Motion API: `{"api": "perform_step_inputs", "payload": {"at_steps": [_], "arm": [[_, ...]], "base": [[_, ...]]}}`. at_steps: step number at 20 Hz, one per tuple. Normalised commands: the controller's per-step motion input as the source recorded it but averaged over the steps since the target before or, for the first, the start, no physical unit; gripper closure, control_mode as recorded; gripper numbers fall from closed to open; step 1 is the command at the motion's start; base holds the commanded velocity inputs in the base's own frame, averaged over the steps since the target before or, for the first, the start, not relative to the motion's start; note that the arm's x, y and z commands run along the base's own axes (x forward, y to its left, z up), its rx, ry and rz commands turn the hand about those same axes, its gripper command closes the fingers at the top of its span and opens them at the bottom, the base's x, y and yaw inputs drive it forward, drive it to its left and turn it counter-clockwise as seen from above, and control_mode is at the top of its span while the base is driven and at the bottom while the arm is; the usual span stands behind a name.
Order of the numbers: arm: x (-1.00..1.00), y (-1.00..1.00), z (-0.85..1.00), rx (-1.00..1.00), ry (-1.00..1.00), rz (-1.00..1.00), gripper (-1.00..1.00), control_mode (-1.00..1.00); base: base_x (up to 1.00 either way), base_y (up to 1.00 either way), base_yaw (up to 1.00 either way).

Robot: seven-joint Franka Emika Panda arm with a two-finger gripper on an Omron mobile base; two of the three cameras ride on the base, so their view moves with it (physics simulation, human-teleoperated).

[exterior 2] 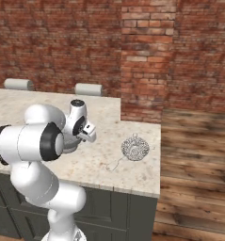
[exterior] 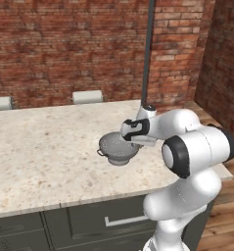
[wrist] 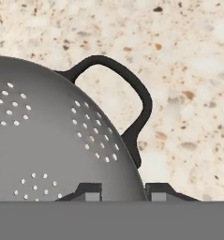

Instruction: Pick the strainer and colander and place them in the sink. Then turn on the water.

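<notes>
Hand view: your gripper [wrist: 119, 193] straddles the colander [wrist: 48, 140] rim, 1 fingertip each side, near the 3 o'clock handle; they do not pinch it.

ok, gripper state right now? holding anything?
Gripper: jaws open around the rim of the colander, which sits on the counter, not lifted.
</notes>
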Motion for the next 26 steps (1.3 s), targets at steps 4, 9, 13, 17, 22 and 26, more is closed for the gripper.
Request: {"api": "perform_step_inputs", "payload": {"at_steps": [4, 9, 13, 17, 22, 26], "arm": [[-0.14, 0.06, -0.07, 0.0, 0.0, 0.0, 1.0, -1.0], [-0.25, 0.05, 0.57, -0.02, -0.08, -0.01, 1.0, -1.0], [-0.11, -0.01, 1.0, 0.0, 0.0, -0.02, 1.0, -1.0], [-0.01, -0.03, 1.0, 0.0, 0.15, -0.04, 1.0, -1.0], [0.0, -0.01, 0.94, 0.0, 0.31, -0.04, 1.0, -1.0], [-0.08, -0.06, 0.66, 0.19, 0.26, -0.07, 1.0, -1.0]], "base": [[0.0, 0.0, 0.0], [0.0, 0.0, 0.0], [0.0, 0.0, 0.0], [0.0, 0.0, 0.0], [0.0, 0.0, 0.0], [0.0, 0.0, 0.0]]}}
